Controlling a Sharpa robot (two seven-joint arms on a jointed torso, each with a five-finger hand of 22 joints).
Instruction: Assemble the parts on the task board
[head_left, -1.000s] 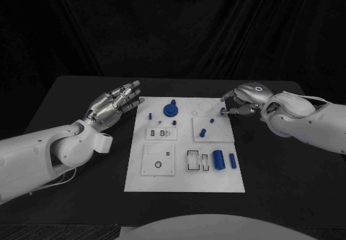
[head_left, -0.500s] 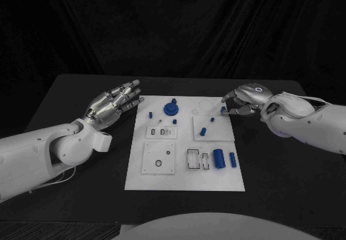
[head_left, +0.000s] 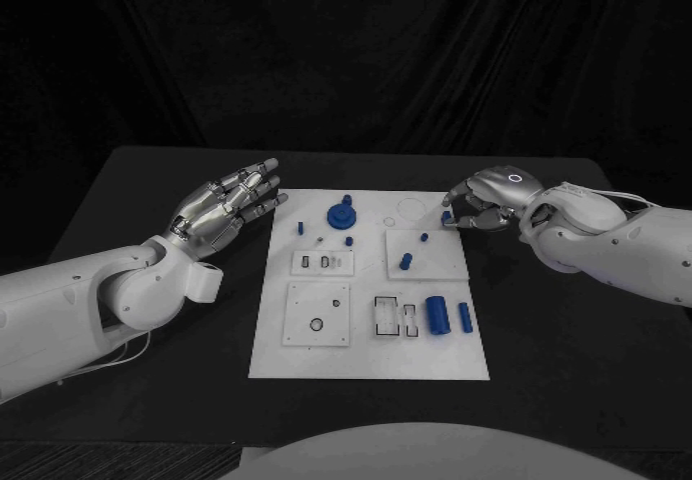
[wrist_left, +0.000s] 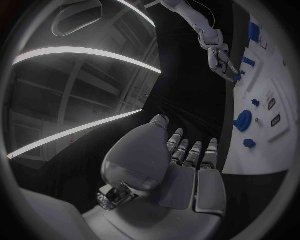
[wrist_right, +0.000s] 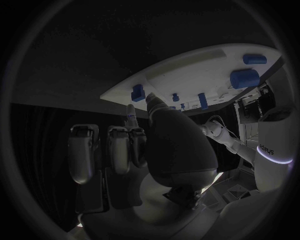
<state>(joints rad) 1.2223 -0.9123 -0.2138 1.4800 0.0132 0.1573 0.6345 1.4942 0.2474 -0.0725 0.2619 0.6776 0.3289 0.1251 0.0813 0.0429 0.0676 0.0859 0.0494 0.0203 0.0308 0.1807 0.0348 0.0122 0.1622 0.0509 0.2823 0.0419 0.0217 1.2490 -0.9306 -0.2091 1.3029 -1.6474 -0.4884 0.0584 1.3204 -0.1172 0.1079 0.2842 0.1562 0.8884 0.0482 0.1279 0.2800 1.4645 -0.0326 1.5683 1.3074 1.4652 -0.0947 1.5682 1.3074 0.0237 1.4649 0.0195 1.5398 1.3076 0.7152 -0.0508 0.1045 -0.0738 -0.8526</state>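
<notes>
Two hands, one white task board (head_left: 369, 355). The right hand (head_left: 483, 205) hangs at the board's far right corner, fingertips curled about a small blue part (head_left: 447, 217) — whether actually pinched, I cannot tell. The left hand (head_left: 228, 207) — flat, fingers spread, holding nothing — hovers beside the far left edge.

The left hand (head_left: 228, 208) is hovering at the left with its palm open, fingers apart and reaching toward the far side, holding nothing. The right hand (head_left: 483, 203) is reaching in from the right, fingers curled inward and downward.
</notes>
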